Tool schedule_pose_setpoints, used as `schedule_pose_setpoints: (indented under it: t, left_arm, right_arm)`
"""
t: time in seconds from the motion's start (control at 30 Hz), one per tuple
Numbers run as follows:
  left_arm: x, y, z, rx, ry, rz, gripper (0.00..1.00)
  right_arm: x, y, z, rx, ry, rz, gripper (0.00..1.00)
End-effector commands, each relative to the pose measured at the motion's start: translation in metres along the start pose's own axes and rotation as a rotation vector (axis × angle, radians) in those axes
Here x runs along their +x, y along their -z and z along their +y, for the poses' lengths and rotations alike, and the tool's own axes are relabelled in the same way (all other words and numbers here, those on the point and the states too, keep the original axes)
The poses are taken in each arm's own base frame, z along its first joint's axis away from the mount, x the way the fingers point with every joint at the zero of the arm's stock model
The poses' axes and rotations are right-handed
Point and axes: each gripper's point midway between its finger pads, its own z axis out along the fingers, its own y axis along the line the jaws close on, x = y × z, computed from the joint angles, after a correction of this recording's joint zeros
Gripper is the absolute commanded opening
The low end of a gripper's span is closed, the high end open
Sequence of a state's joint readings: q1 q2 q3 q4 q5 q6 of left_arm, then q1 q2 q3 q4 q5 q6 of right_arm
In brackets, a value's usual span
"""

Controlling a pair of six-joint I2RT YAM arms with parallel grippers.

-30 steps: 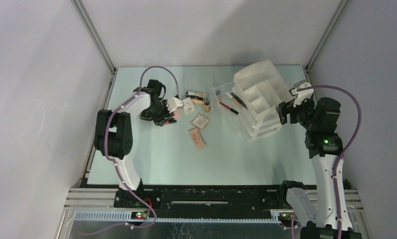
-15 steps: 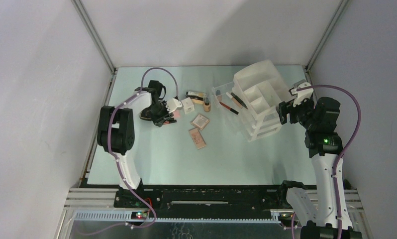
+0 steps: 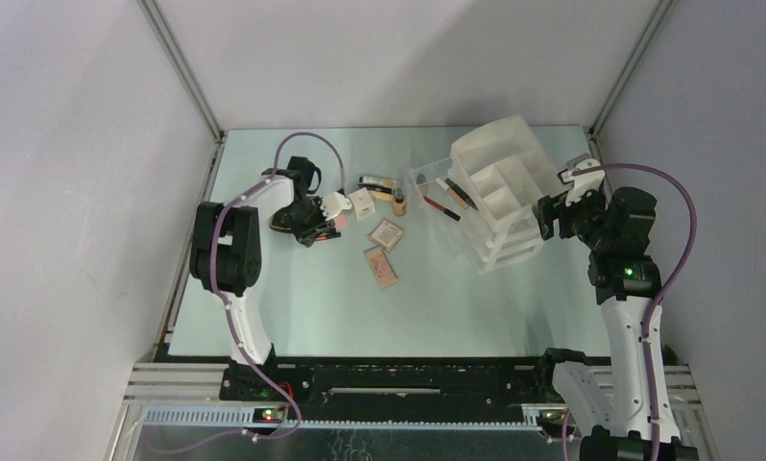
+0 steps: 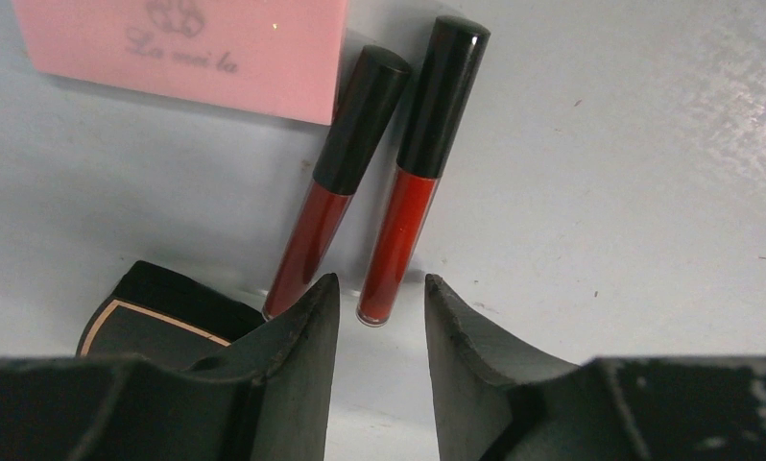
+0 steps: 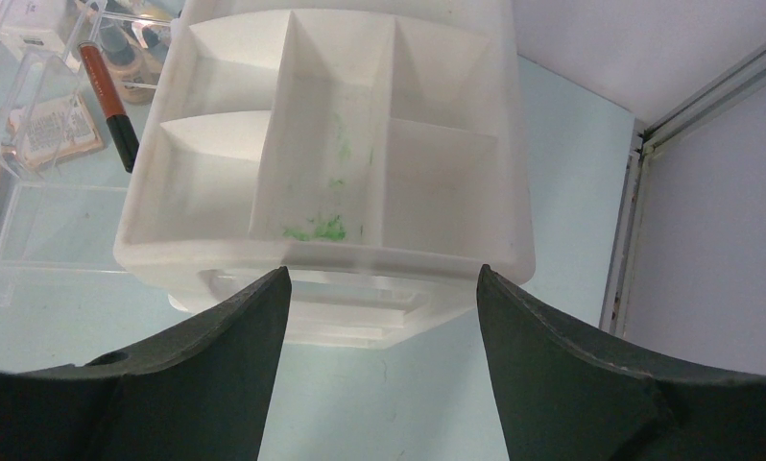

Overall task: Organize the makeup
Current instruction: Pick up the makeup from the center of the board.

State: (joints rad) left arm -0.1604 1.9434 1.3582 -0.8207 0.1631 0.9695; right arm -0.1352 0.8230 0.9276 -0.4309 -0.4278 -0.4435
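A white compartmented organizer (image 3: pixel 499 192) stands at the table's (image 3: pixel 360 307) far right.

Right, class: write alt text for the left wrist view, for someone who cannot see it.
Two red tubes with black caps lie side by side, just ahead of the open left gripper. A pink box and black compact sit nearby.

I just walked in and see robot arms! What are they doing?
They are tidying up. The left gripper is open, low over two red lip gloss tubes with black caps, lined up with the brighter tube at its end but not gripping it. The right gripper is open, facing the white plastic organizer, whose top compartments look empty.
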Motion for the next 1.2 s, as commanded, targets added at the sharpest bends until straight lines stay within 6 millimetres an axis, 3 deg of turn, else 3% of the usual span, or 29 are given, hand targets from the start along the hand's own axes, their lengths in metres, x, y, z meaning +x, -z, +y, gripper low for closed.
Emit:
schedule_pose_setpoints:
  t: [0.0, 0.43, 0.8, 1.17]
  left_arm:
    - [-0.007, 0.01, 0.007, -0.005, -0.022, -0.026, 0.42]
    - [-0.003, 0.01, 0.001, -0.006, -0.019, -0.021, 0.31]
    - [-0.005, 0.01, -0.005, -0.046, -0.022, -0.062, 0.11]
    - [-0.019, 0.046, -0.048, -0.052, -0.15, -0.111, 0.02]
  right_arm:
    - [-0.003, 0.001, -0.002, 0.006, 0.014, -0.017, 0.8]
    - [-0.004, 0.001, -0.002, 0.009, 0.014, -0.02, 0.8]
    - [-0.004, 0.002, -0.003, 0.011, 0.012, -0.021, 0.8]
    - [-0.002, 0.001, -0.003, 0.012, 0.011, -0.015, 0.8]
